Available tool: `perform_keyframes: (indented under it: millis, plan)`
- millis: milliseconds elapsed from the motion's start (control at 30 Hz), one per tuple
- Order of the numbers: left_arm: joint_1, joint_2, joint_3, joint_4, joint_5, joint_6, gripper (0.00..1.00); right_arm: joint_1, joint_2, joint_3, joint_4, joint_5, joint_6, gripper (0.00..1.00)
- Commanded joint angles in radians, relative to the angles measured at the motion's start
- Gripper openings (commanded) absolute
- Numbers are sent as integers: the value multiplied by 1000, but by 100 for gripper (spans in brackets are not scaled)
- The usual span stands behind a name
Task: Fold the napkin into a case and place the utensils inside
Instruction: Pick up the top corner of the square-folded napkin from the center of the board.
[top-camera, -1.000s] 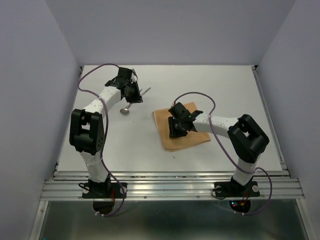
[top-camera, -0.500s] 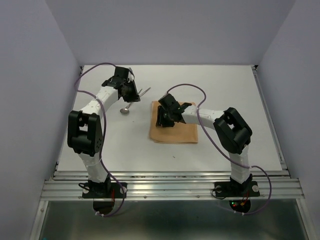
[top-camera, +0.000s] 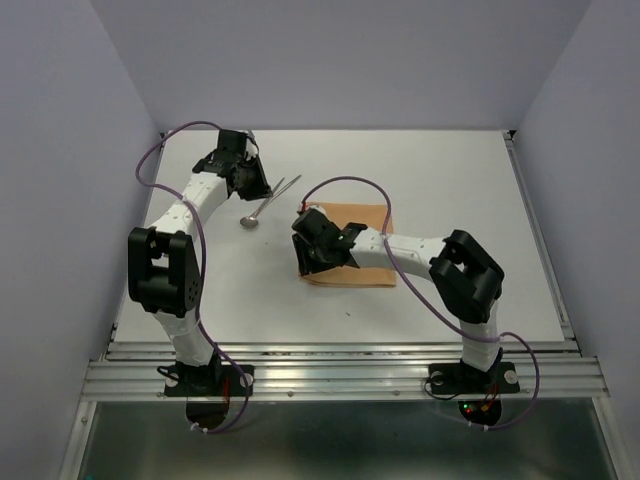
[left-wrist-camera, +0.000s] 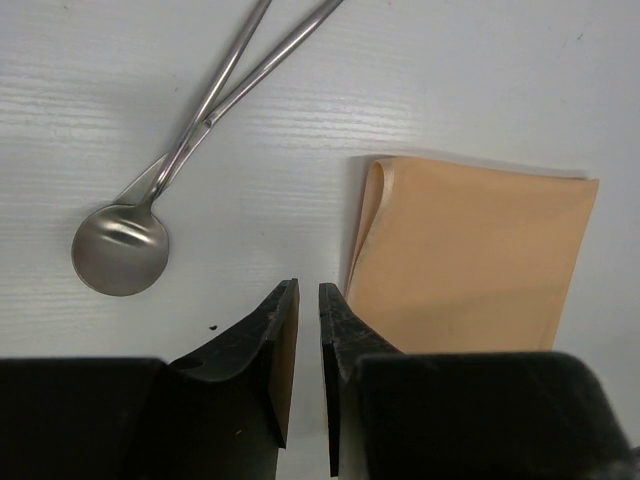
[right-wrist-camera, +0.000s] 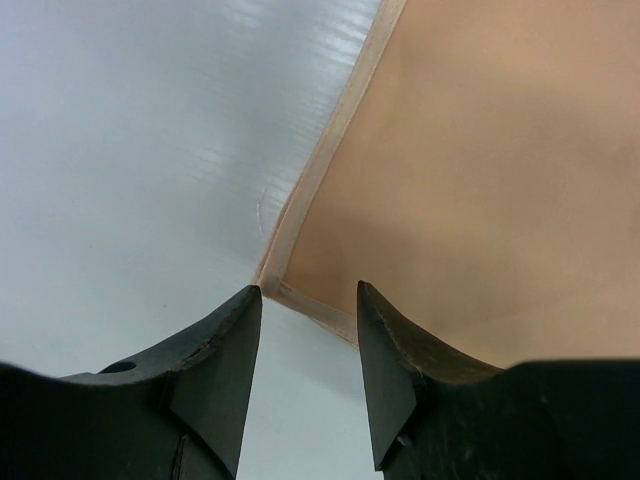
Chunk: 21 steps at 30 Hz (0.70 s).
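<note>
- Whereas the napkin (left-wrist-camera: 470, 260) was spread wider and lay skewed on the table (top-camera: 450, 170) a second ago, it is now found folded into a narrower oblong, squared to the table's edges, with a looped fold along the edge that faces the utensils (left-wrist-camera: 205, 122).
- The right gripper (right-wrist-camera: 308, 298) has been carried from the middle of the cloth to its left edge; its jaws are held apart, a corner of the napkin is seen just beyond the fingertips, and no cloth is seen pinched.
- The left gripper (left-wrist-camera: 307, 290) has been drawn back from the utensil handles toward the far left corner of the table; its jaws are left a narrow slit apart, and nothing is held between them.
- The spoon (left-wrist-camera: 125, 248) is kept where it was, and both handles, partly covered before, are now exposed.
- One napkin is counted, lying mid-table, to the right of the utensils and apart from them.
- Two utensils are counted: the spoon, with a round shiny bowl, and a second piece (left-wrist-camera: 291, 41) whose handle crosses the spoon's; its head cannot be made out.
- Both are left on the bare table, outside the napkin, between the left gripper and the cloth.
- Two grippers are counted.
</note>
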Motion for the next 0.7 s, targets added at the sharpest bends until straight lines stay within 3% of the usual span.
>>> perform_keyframes:
  millis: [0, 667]
  plan:
    - [7, -53, -4, -6, 7, 21, 26, 11, 0, 34, -21, 42, -27, 49]
    - [8, -49, -18, -4, 11, 16, 26, 30, 51, 74, -3, 29, -40, 48]
